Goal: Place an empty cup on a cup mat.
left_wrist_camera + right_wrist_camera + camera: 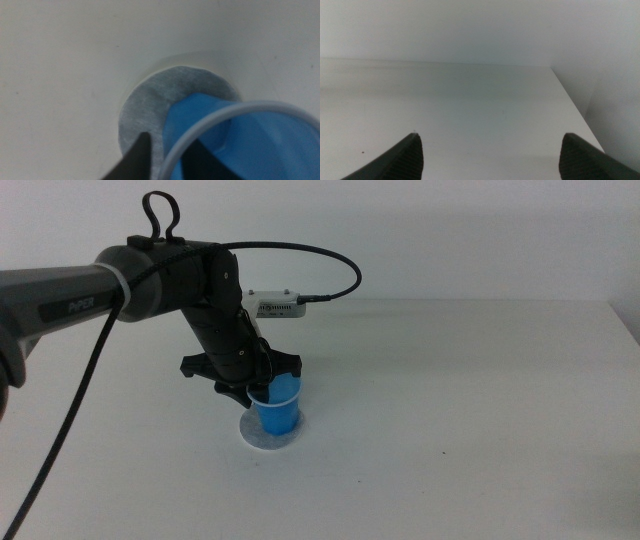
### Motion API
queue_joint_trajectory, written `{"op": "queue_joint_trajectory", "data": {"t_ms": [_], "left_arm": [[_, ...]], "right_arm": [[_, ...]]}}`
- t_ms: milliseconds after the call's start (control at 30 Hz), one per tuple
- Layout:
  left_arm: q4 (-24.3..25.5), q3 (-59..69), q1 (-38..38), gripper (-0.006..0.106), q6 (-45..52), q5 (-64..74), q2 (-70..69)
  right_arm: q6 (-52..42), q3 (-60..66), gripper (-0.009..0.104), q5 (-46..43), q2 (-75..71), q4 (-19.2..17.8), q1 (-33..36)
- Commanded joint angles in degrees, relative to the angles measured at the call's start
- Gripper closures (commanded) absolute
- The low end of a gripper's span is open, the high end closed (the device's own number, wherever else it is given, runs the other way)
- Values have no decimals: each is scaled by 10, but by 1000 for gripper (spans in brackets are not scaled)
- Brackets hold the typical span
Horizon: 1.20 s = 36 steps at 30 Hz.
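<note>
The blue cup (280, 412) stands on or just above the grey round cup mat (250, 436), left of the table's middle. It leans slightly. My left gripper (255, 390) comes in from the left and is opening at the cup's near-left rim. In the left wrist view one jaw is outside the cup (250, 145) and one inside, with the gripper (170, 142) no longer pinching the white rim. The speckled mat (150, 105) shows under the cup. My right gripper (492, 145) is open and empty over bare table, out of the middle view.
A small white box (275, 306) with a black cable is mounted on my left arm, above the cup. The right wrist view shows the table's edge (575, 107) and a pale wall.
</note>
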Motion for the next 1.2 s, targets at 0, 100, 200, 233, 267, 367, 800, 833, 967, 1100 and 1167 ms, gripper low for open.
{"op": "queue_joint_trajectory", "data": {"t_ms": [0,100,200,233,267,367,800,833,967,1100,1167], "left_arm": [[4,-2,-2,66,-3,0,-3],[11,-2,-2,35,17,6,-4],[3,-3,8,6,45,25,-17],[-14,-5,14,7,74,36,-24],[-36,-9,21,7,110,50,-36],[-77,-18,59,7,148,110,-109],[66,246,111,7,150,-15,-514],[71,266,111,7,145,-24,-540],[76,343,111,7,146,-99,-633],[76,405,111,7,146,-163,-714],[76,436,111,7,143,-185,-746]], "right_arm": [[-2,2,2,-4,-3,-4,1],[-2,2,2,-4,-3,-4,1],[-2,2,2,-4,-3,-4,1],[-2,2,2,-4,-3,-4,1],[-2,2,2,-4,-3,-4,1],[-2,2,2,-4,-3,-4,1],[-2,2,2,-4,-3,-4,1],[-2,2,2,-4,-3,-4,1],[-2,2,2,-4,-3,-4,1],[-2,2,2,-4,-3,-4,1],[-2,2,2,-4,-3,-4,1]]}}
